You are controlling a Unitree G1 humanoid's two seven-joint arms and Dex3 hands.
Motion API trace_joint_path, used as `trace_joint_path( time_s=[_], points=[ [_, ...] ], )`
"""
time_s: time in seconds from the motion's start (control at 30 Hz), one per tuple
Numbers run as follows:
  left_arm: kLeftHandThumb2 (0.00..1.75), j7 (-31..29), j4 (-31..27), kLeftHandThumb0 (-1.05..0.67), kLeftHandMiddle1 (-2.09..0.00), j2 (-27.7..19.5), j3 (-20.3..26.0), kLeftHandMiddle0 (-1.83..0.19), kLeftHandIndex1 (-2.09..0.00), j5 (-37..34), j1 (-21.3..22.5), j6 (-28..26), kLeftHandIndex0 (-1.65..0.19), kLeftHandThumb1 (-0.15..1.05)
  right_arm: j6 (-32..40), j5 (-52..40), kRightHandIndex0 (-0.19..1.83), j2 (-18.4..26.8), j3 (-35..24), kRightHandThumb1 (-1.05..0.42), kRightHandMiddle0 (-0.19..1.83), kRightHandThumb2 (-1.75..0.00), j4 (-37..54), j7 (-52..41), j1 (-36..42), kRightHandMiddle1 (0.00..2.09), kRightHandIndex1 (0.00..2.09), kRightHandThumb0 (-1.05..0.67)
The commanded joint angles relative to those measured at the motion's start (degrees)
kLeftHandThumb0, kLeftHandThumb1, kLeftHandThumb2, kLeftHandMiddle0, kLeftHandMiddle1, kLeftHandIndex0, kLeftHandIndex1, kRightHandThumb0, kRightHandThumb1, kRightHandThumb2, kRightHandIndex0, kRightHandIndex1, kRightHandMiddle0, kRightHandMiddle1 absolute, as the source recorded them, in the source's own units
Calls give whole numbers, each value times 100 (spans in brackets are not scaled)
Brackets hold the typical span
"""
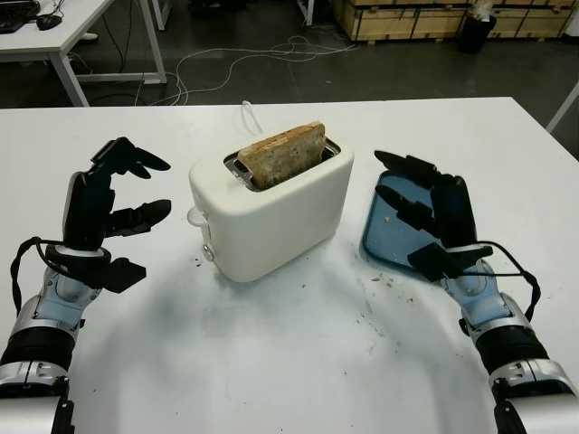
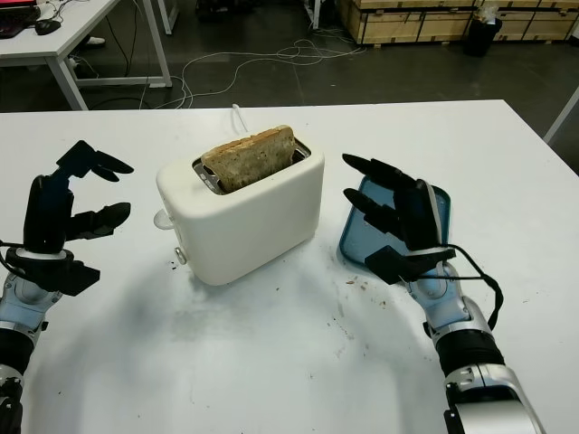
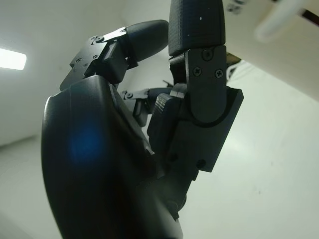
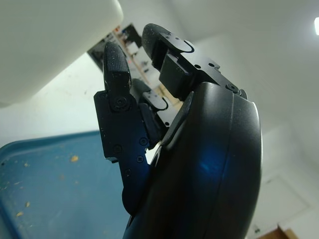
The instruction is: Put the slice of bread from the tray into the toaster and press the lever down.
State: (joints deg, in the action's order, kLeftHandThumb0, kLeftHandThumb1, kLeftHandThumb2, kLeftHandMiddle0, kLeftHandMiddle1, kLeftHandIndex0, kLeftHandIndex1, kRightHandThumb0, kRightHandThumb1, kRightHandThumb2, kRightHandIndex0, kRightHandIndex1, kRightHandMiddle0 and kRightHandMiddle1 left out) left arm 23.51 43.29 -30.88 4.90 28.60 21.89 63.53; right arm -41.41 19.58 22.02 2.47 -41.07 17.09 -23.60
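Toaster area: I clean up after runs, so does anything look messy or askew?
Crumbs lie on the table beside the blue tray, with more inside it. The bread slice stands high in the toaster, unpressed.

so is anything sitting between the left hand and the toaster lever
Nothing visible does. The open black left hand hovers beside the white plastic toaster, bare white table between them. The lever sits on the toaster's end facing that hand, with the brown bread slice already slotted.
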Motion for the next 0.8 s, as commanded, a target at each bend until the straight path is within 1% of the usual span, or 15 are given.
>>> trace_joint_path(
  time_s=[0.0, 0.07, 0.13, 0.23, 0.33, 0.47, 0.6, 0.77],
  points=[
    [64, 190, -79, -96, -174, -147, 3, -20, -151, 214, -36, 172, -19, 92, 127, -107, 87, -43, -97, -92, 84, -20, 100, -22, 25, 1, 8, -35],
    [66, 370, -66, -95, -174, -212, -25, -21, -146, 444, -56, 268, -16, 92, 177, -147, 87, -54, -138, -92, 83, -20, 109, -38, 7, 1, 7, -36],
    [70, 661, -138, -93, -175, -335, -77, -21, -139, 862, -104, 249, -12, 92, 208, -172, 87, -64, -171, -92, 83, -20, 109, -41, -10, 0, 6, -34],
    [76, 1344, -266, -90, -175, -515, -176, -26, -130, 1575, -141, 210, -8, 92, 238, -159, 88, -72, -197, -92, 83, -20, 95, -47, -55, 0, 5, -33],
    [81, 1848, -349, -90, -175, -677, -298, -28, -128, 1994, -142, 85, -5, 92, 231, -165, 89, -83, -201, -92, 84, -20, 56, -64, -89, 0, 5, -32],
    [85, 2210, -422, -90, -175, -843, -484, -25, -128, 2226, -117, -44, -1, 92, 204, -122, 90, -98, -198, -92, 84, -19, -6, -15, -124, 1, 4, -33],
    [88, 2362, -445, -90, -175, -969, -690, -23, -125, 2311, -95, -139, 0, 92, 253, -132, 91, -98, -209, -92, 84, -18, 0, -33, -134, 0, 3, -33],
    [87, 2511, -379, -90, -175, -1044, -906, -27, -125, 2314, -55, -154, -1, 92, 273, -191, 93, -83, -247, -92, 84, -17, -50, -74, -158, 0, 3, -32]
  ],
)
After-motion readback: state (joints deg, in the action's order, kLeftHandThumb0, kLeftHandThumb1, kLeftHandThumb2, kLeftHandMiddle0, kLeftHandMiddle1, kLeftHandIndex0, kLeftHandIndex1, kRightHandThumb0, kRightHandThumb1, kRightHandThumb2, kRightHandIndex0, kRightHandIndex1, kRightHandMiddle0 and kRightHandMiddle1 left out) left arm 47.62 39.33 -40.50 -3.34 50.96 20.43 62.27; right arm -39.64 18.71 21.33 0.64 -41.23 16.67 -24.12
